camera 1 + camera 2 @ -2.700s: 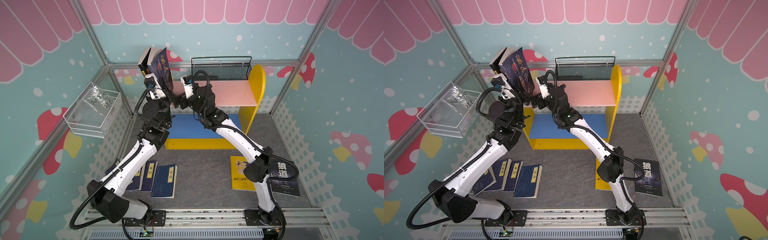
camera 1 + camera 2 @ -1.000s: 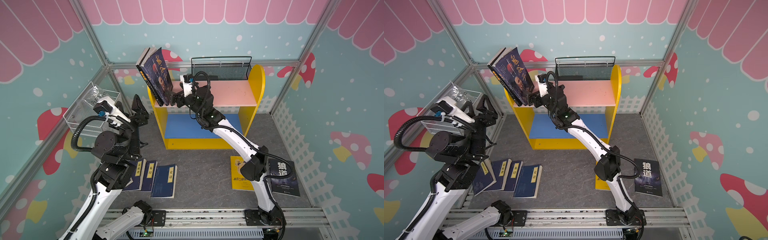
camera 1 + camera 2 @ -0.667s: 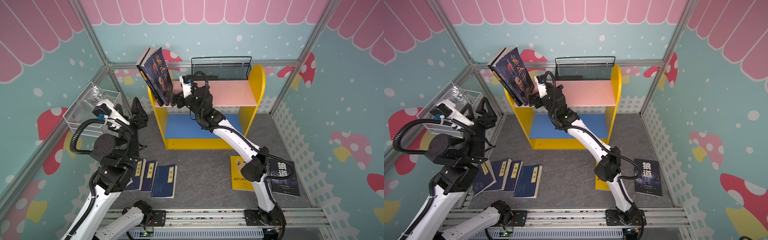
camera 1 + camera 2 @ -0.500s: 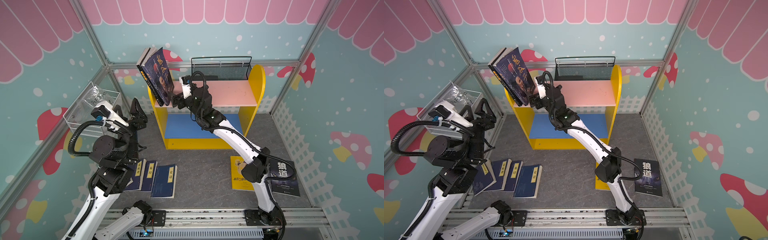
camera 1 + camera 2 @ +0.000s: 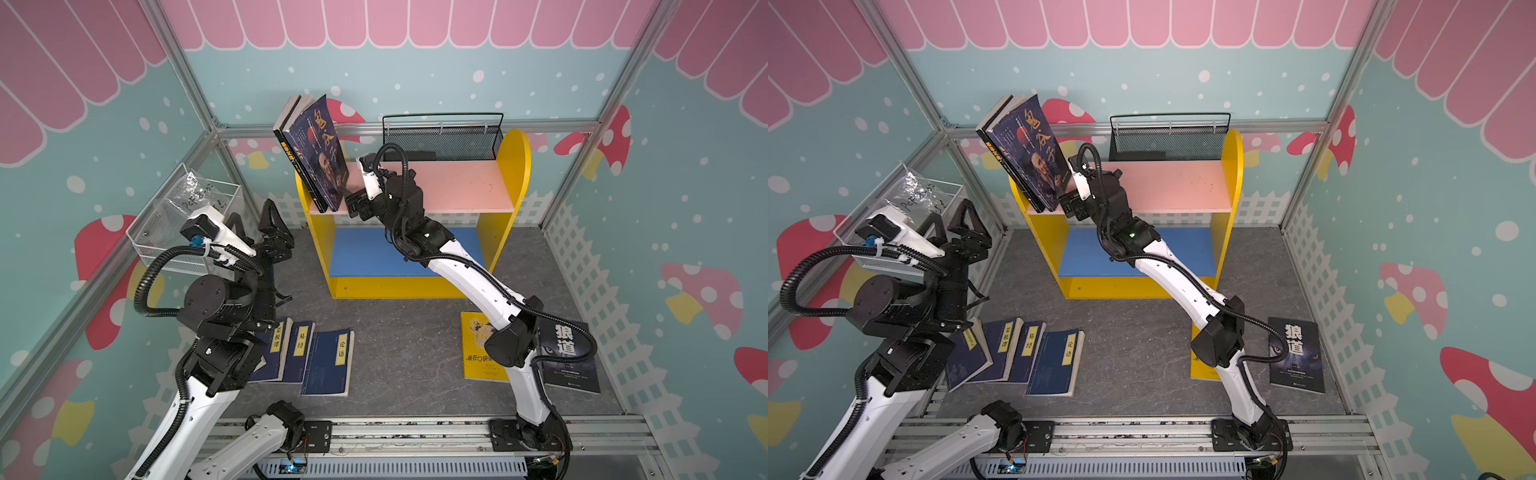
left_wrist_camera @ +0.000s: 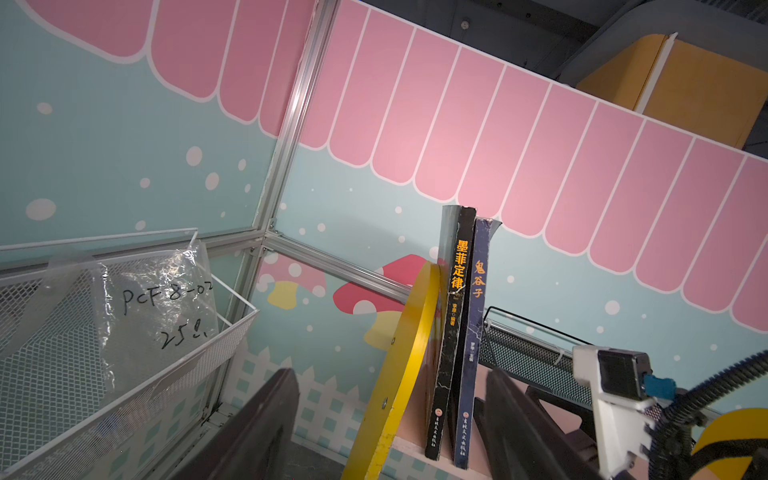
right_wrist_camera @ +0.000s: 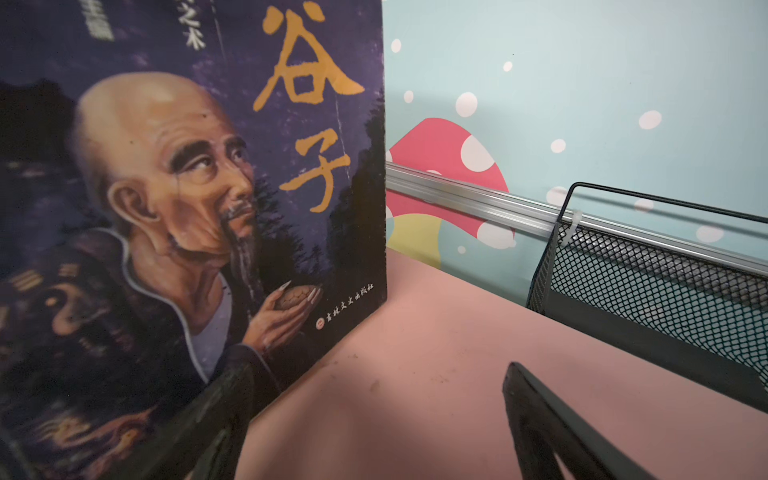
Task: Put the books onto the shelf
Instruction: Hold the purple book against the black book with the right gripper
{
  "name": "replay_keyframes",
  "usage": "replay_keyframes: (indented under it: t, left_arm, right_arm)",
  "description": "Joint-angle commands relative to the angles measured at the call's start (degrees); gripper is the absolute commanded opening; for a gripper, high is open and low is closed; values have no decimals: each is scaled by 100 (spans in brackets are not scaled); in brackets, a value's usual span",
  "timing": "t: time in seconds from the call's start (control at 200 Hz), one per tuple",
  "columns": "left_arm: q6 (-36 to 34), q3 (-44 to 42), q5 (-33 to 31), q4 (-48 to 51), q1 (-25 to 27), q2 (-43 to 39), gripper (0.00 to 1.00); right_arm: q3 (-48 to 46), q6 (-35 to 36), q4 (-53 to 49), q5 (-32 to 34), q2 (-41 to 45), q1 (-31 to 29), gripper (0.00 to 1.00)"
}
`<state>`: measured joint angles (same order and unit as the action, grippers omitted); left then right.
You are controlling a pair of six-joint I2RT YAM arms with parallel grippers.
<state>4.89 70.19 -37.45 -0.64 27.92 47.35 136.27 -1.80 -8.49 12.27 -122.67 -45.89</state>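
Now the left arm is no longer working at the shelf [image 5: 515,166]. A moment ago it was reaching up beside the two standing books, and since then it has been pulling back toward the white wire basket [image 5: 143,245]. The left fingers [image 5: 269,218] are standing spread and are carrying nothing.

The portrait-cover book [image 5: 320,153] and the black book [image 6: 453,332] behind it are staying on the pink upper board [image 5: 457,187], at its left end, against the yellow side. I am judging from this that these two are placed, and that the freed arm is getting ready for the next one.

The right fingers [image 7: 220,415] are also spread and are still waiting just beside the lower part of the portrait cover. I cannot tell whether one is touching it.

The left arm is folding at the elbow above the navy books [image 5: 328,361], with its wrist pointing up and toward the back wall. The right arm is stretching long from its base up to the pink board, with its wrist turning toward the books.

The navy books, the yellow cartoon book [image 5: 473,345] and the black wolf-cover book [image 5: 569,361] are still lying flat on the counter [image 5: 407,340].
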Motion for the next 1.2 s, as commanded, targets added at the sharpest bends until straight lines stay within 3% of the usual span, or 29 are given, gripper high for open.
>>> replay_keyframes:
  t: [0.0,0.195,0.54,0.946,1.196]
  left_arm:
    - [61,-58,45,47,-6,-59,73]
    - [74,-97,41,-6,-6,-95,73]
    - [73,-145,23,21,-7,-165,73]
    - [133,-177,71,201,-6,-258,74]
    - [276,-195,339,577,-7,-289,79]
  right_arm:
    - [-109,437,-823,-153,-60,-64,95]
    - [-82,533,-780,-387,-177,-222,95]
    - [-55,541,-645,-219,-214,-289,96]
    - [-61,611,-582,823,264,-289,96]
    - [-568,557,-385,934,995,-289,96]
